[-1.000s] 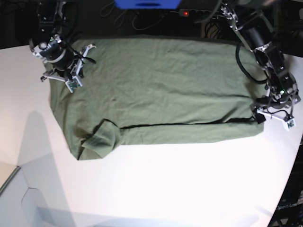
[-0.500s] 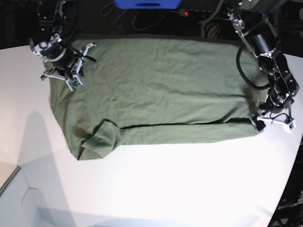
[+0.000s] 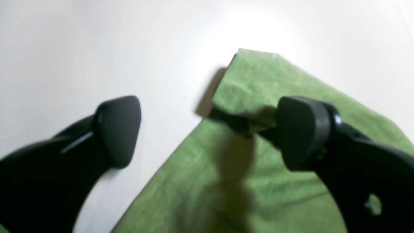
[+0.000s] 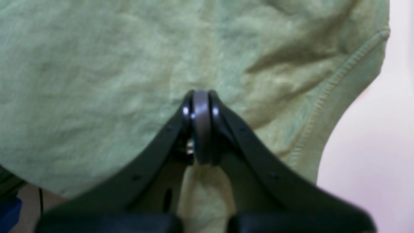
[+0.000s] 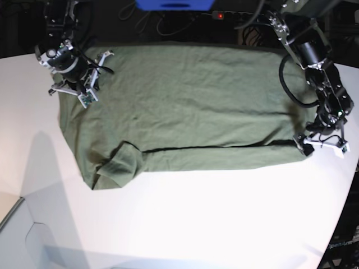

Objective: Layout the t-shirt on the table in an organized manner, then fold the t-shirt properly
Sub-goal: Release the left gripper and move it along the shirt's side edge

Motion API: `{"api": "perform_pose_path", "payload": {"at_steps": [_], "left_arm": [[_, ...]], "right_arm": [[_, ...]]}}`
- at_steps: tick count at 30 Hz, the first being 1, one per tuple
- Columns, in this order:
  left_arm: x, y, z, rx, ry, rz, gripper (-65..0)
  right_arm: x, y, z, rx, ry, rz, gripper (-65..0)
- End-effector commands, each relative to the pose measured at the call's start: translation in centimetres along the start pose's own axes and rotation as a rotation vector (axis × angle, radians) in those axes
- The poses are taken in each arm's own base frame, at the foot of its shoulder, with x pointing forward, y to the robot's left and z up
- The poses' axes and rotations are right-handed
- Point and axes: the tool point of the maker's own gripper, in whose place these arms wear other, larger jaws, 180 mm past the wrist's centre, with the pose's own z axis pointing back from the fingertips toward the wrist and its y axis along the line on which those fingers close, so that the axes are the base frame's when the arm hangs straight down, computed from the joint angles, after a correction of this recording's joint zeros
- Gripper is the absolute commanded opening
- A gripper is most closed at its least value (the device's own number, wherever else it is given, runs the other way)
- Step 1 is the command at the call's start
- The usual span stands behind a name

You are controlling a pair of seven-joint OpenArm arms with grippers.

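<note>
T-shirt (image 5: 190,106): spread flat on desk (image 5: 196,224), one lengthwise fold in; step = folding; left hand (image 5: 323,144) wide open, empty, astride hem corner; right hand (image 5: 73,92) shut, empty, over shoulder; next: left must close on corner.

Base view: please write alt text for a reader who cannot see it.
An olive-green t-shirt lies spread on a white table, one sleeve folded inward. The open left gripper is at its right corner; the shut right gripper is over its upper left.

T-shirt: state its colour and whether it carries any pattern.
The t-shirt is plain olive green, with no pattern. The base view shows it best.
</note>
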Motion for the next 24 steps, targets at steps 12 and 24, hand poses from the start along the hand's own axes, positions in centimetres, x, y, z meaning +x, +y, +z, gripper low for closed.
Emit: {"api": "perform_pose_path", "payload": {"at_steps": [12,24], "left_arm": [[3.4,-0.9,0.2,-0.02,-0.077,0.006,-30.2],[3.1,-1.4,-0.5,-0.03,-0.058,0.023,-30.3]], "right_arm": [[0.8,-0.3,0.3,-0.007,-0.033,0.004,-65.0],[0.7,-0.3,0.3,-0.006,-0.03,0.004,-65.0]]}}
